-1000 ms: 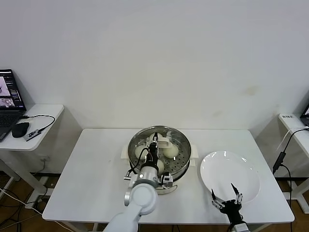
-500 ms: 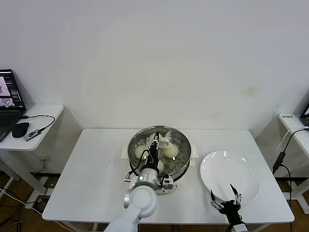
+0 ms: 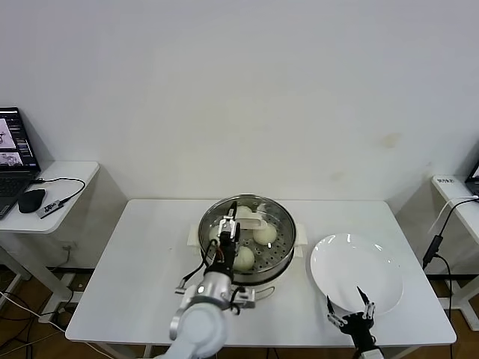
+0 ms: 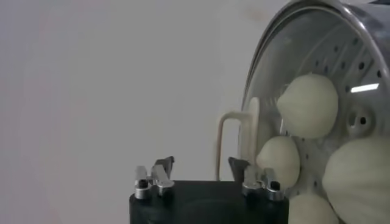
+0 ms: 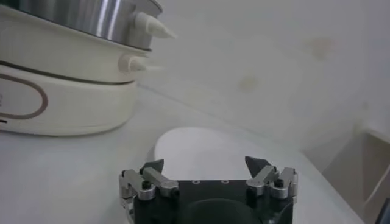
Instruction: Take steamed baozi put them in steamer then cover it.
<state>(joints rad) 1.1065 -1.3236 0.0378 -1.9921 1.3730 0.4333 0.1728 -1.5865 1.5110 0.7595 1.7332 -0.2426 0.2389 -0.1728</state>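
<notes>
baozi [image 3: 243, 258] in steamer [image 3: 282, 243] (table centre), plate [image 3: 356, 269] to its right

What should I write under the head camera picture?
Left claw open above buns in the steamer; right claw by the plate.

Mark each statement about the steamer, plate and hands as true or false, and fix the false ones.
1. The white plate holds two buns. False: it holds none.
2. Baozi lie inside the steamer. True.
3. The left hand is shut on a bun. False: it is open above the steamer, holding nothing.
4. The right hand is open by the plate's near edge. True.
5. The glass cover sits closed on the steamer. False: the top is uncovered and the buns show.
</notes>
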